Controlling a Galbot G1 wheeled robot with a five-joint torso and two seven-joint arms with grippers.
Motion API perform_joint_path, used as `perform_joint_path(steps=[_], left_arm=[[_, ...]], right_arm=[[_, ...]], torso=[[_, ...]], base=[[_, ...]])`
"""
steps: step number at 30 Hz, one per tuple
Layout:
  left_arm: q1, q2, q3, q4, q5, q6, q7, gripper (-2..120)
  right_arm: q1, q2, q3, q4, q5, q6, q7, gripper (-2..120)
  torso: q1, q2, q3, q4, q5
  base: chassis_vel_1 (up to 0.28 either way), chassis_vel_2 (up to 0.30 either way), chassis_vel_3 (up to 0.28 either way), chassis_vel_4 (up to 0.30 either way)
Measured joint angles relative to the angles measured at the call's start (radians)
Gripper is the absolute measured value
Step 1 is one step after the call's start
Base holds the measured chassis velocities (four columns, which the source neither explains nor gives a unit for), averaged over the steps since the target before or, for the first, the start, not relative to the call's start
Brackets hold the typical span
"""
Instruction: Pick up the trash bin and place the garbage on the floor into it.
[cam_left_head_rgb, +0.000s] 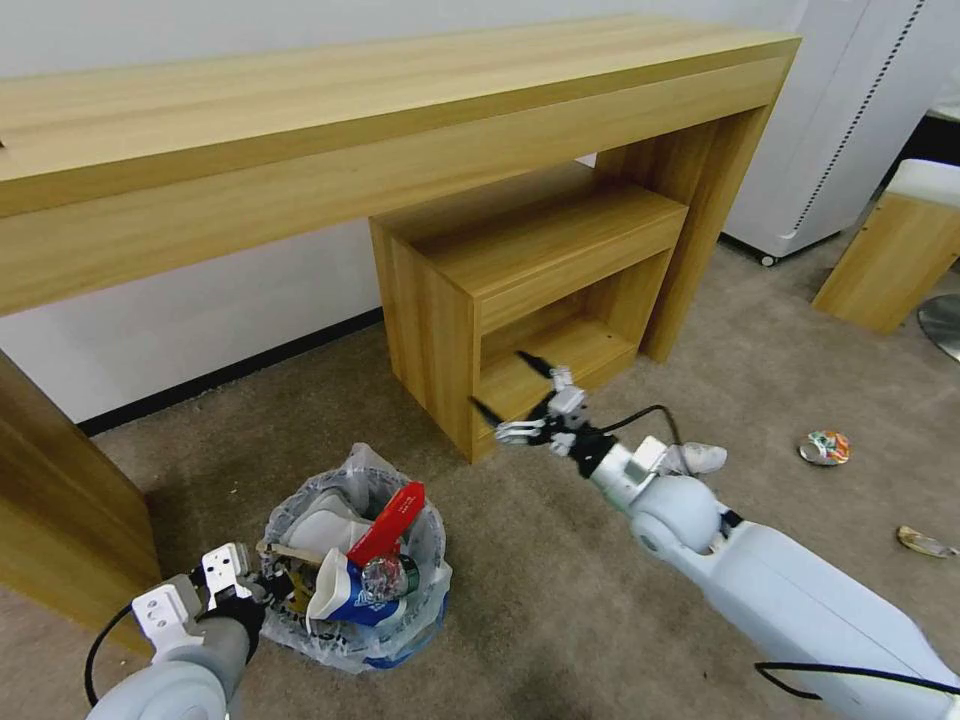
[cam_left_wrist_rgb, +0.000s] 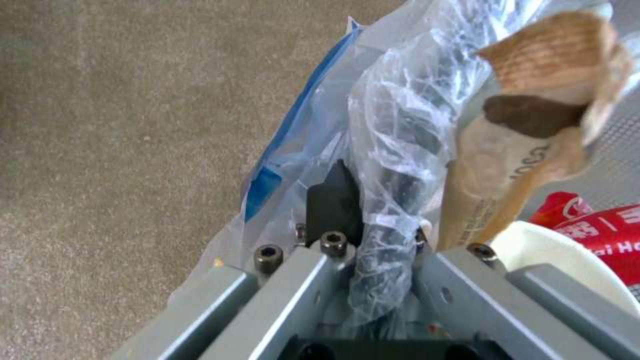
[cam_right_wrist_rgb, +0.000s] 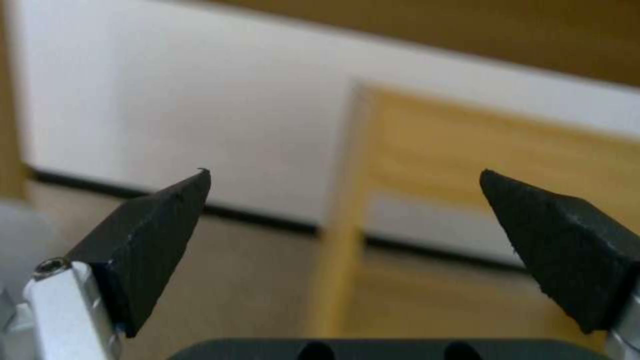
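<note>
At the lower left of the head view, the left gripper (cam_left_head_rgb: 262, 583) is seen clamped on the near rim of the trash bin (cam_left_head_rgb: 420, 615), with the arm reaching in low from the robot's left side. From the left wrist view, the rim, wrapped in crinkly translucent bag (cam_left_wrist_rgb: 400, 150), is pinched between the dark fingers (cam_left_wrist_rgb: 337, 200), and a blue patch (cam_left_wrist_rgb: 293, 145) of the liner is draped on the outer side. The bin is located on the beige floor (cam_left_head_rgb: 560, 600), in front of the left leg of the long wooden desk (cam_left_head_rgb: 330, 110).

Inside the bin, several pieces are packed: a white slipper (cam_left_head_rgb: 325, 525) toward the back, a red wrapper (cam_left_head_rgb: 388, 522) standing up at a slant, a blue-white cup (cam_left_head_rgb: 345, 595) tipped on its side at the front, and a small clear bottle (cam_left_head_rgb: 385, 578) just beside the cup. A brown printed paper wrapper is sticking up near the gripper.

Further right, the right arm is extended forward and held above the carpet, its gripper (cam_left_head_rgb: 512, 391) spread wide with nothing between the black fingertips (cam_right_wrist_rgb: 153, 240). It is aimed toward the low wooden shelf unit (cam_left_head_rgb: 520, 290) under the desk.

On the floor to the right, a crushed can (cam_left_head_rgb: 825, 447) and a small flat scrap (cam_left_head_rgb: 925, 543) are left lying well apart from the bin, and a white crumpled object (cam_left_head_rgb: 700, 458) is lying just behind the right arm.
</note>
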Motion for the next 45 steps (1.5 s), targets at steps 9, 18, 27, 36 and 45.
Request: perform_joint_path(steps=[9,18,27,36,45], left_arm=[[-0.027,0.014,0.002,0.052,-0.004,0.0,0.003,0],[-0.044,0.025,0.007,0.095,-0.002,0.0,0.009,0],[-0.057,0.03,0.012,0.119,-0.001,-0.002,0.016,0],[-0.064,0.036,0.018,0.132,-0.001,-0.01,0.023,0],[-0.055,0.039,0.014,0.129,0.0,-0.016,0.027,0]], right_arm=[[-0.366,-0.173,0.29,0.083,-0.063,-0.116,0.196,100],[-0.621,-0.249,0.478,0.09,-0.091,-0.181,0.267,100],[-0.736,-0.244,0.455,0.019,-0.149,-0.27,0.362,100],[-0.731,-0.219,0.387,-0.118,-0.301,-0.331,0.39,100],[-0.619,-0.146,0.312,-0.313,-0.356,-0.306,0.371,100]], torso=[[0.0,0.0,0.0,0.0,-0.0003],[0.0,0.0,0.0,0.0,-0.0004],[0.0,0.0,0.0,0.0,-0.0001],[0.0,0.0,0.0,0.0001,-0.0005],[0.0,0.0,0.0,0.0,-0.0004]], base=[[0.0,0.0,0.0,0.0],[0.0,0.0,0.0,0.0],[0.0,0.0,0.0,0.0],[0.0,0.0,0.0,0.0],[0.0,0.0,0.0,0.0]])
